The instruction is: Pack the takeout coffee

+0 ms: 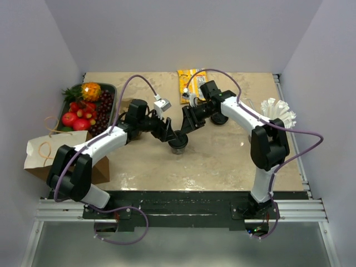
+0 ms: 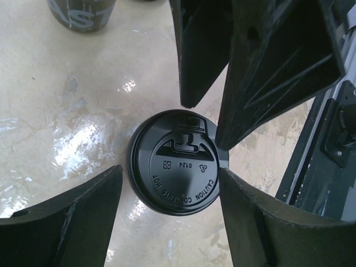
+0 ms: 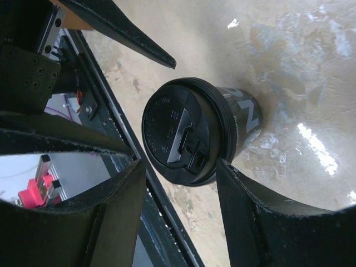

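Cup: lidded coffee cup (image 1: 178,143) stands mid-tabletop (image 1: 233,161), unpacked.
Left tool (image 2: 168,188): spread around its lid (image 2: 179,153), gripping nothing.
Right tool (image 3: 178,167): also released, straddling it.
To do: I bag it, paper bag (image 1: 41,153) waits left.

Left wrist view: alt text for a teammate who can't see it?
A black-lidded coffee cup stands on the table, seen from above, between the fingers of the open left claw at the bottom. The right claw reaches in from the top, fingertips near the cup's rim; a second cup shows at top left.
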Robot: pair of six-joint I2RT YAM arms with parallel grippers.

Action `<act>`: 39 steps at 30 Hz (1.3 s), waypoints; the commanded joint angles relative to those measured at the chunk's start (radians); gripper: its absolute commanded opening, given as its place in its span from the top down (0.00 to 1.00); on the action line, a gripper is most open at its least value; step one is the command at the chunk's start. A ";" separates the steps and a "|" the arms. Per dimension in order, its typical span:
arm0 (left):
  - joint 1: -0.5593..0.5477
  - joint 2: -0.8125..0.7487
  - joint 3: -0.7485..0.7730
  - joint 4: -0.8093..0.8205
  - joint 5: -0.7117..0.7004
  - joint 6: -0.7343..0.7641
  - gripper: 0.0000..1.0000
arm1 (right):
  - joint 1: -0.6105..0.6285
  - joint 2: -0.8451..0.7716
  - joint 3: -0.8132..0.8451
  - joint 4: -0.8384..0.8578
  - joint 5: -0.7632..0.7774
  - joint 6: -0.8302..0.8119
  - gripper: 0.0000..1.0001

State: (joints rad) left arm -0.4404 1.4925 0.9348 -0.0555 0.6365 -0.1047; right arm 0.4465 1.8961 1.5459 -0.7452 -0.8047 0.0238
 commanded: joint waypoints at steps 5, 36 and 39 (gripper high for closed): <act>0.009 0.034 -0.025 0.098 0.068 -0.095 0.25 | 0.011 0.038 -0.004 0.006 -0.004 0.002 0.42; 0.055 -0.054 -0.119 -0.003 0.020 -0.086 0.26 | 0.075 0.050 -0.001 -0.020 0.096 -0.013 0.42; 0.069 -0.057 -0.119 -0.029 0.017 -0.072 0.26 | 0.080 0.057 0.006 -0.022 0.104 -0.013 0.42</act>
State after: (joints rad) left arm -0.3893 1.4666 0.8207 -0.0517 0.6659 -0.1730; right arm 0.5167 1.9438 1.5410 -0.7551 -0.7181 0.0223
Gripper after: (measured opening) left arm 0.740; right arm 0.578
